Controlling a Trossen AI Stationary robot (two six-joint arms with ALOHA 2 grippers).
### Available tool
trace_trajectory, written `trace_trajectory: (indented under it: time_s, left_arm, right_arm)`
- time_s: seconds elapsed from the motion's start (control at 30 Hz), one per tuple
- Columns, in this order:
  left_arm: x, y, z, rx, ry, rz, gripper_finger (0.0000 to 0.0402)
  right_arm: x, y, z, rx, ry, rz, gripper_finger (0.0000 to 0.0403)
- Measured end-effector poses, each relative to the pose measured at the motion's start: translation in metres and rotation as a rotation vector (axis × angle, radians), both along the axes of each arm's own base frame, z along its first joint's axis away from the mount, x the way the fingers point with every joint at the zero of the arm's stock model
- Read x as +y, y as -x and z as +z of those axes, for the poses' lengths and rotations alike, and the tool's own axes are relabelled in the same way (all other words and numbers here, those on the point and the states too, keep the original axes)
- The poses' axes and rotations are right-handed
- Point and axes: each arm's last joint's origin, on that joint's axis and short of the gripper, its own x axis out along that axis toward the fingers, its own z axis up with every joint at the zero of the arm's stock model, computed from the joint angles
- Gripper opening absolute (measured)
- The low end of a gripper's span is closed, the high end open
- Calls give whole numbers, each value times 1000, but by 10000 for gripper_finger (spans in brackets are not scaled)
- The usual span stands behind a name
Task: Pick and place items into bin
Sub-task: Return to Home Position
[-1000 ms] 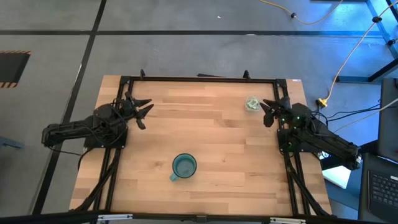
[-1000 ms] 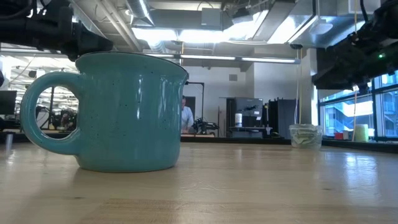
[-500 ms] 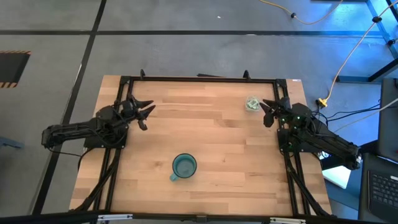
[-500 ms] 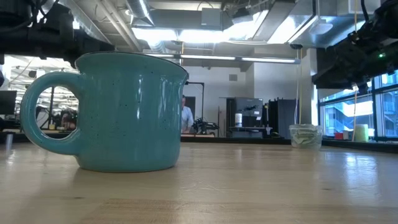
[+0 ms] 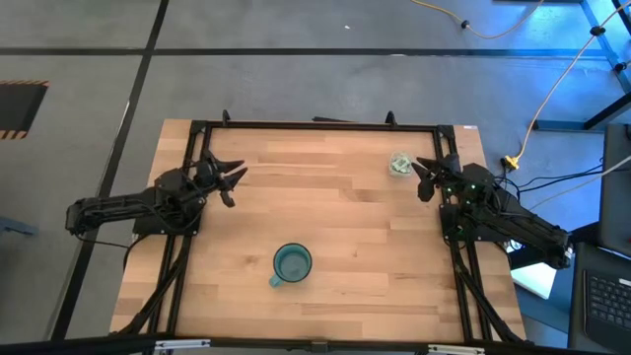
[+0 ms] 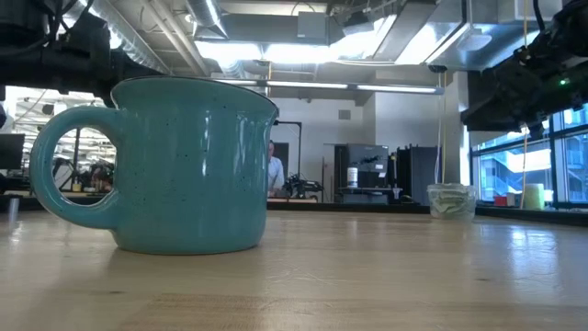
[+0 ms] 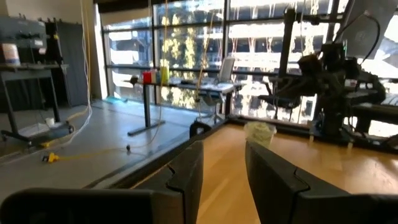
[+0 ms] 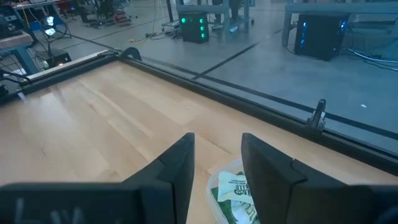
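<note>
The bin (image 5: 400,164) is a small translucent whitish cup standing on its base near the table's far right corner; it also shows in the low view (image 6: 451,200) and the left wrist view (image 7: 259,132). Light green packets (image 8: 236,191) lie inside it. My right gripper (image 5: 426,178) hovers open just right of the bin, and in its wrist view (image 8: 217,163) the bin sits just past the fingertips. My left gripper (image 5: 230,178) is open over the table's left side, above bare wood (image 7: 224,167). No packets show loose on the table.
A teal-blue mug (image 5: 291,264) with a handle stands upright at the table's near middle and fills the low view's left (image 6: 170,165). A black frame (image 5: 315,124) runs along the table's edges. Bare wood lies between the two arms.
My left gripper has moved slightly down, staying open. The right arm, the bin and the mug have kept still.
</note>
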Motion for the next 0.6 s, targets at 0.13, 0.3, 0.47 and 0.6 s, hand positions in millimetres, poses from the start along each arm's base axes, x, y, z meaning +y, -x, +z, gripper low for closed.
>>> trace_trajectory:
  time_s: [0.13,0.3,0.47,0.6]
  left_arm:
    - [0,0,1,1,-31,7,114]
    - [0,0,1,2,-33,9,114]
    - [1,0,0,24,-31,25,114]
    - [2,1,-3,48,-25,64,114]
  right_arm:
    - [-1,-3,-6,-10,5,0,136]
    - [-4,-7,-12,-25,31,5,136]
    - [-3,-7,-6,-62,76,16,136]
    - [-4,-7,-5,-67,86,17,136]
